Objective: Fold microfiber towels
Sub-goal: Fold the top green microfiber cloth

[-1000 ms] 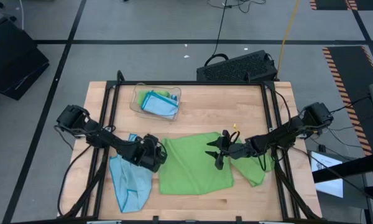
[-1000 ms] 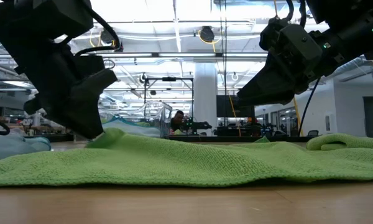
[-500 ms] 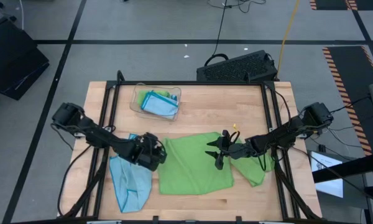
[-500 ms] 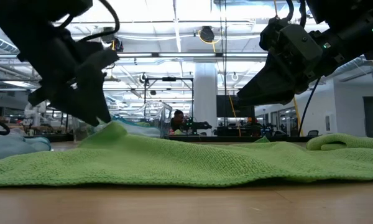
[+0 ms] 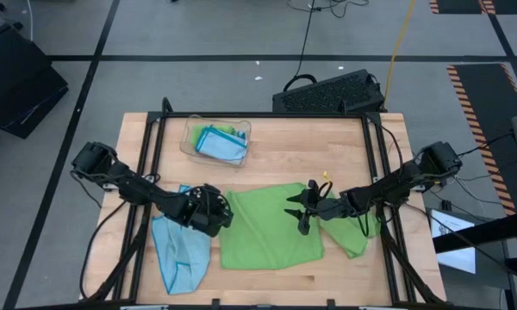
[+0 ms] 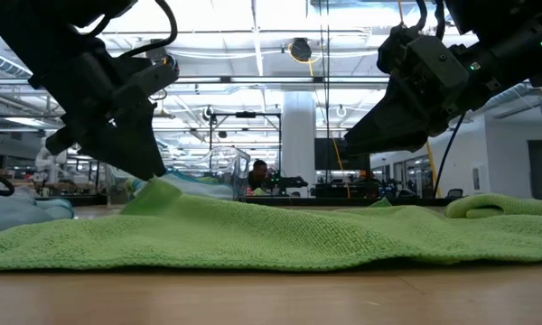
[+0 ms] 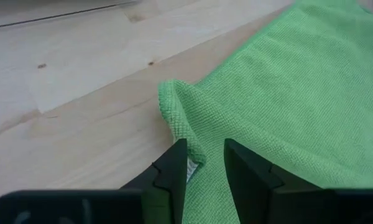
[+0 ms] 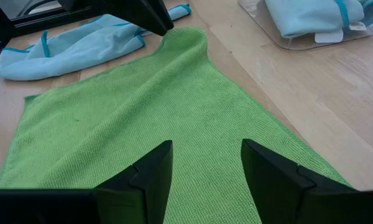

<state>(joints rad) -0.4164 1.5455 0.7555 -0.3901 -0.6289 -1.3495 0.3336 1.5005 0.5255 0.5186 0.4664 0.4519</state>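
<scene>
**Ana:** Corner work, then. The left gripper [image 7: 202, 163] has its fingers narrowed around the raised corner of the lime green towel [image 5: 271, 226], a small gap between them with the cloth's edge running through it. Whether they truly pinch it, I cannot tell.

**Ben:** And the right gripper [image 8: 205, 163]?

**Ana:** About half open, holding nothing, hovering above the towel's far edge; the cloth stretches flat ahead of it.

**Ben:** What worries you?

**Ana:** A thin bite. With only the hem between the fingers, a lift could let the corner slip free. The light blue towel [image 5: 183, 251] also lies just behind the left gripper, so a backward drag might snag it.

**Ben:** The clear tray [image 5: 190, 136]?

**Ana:** Well beyond both, out of harm.
</scene>
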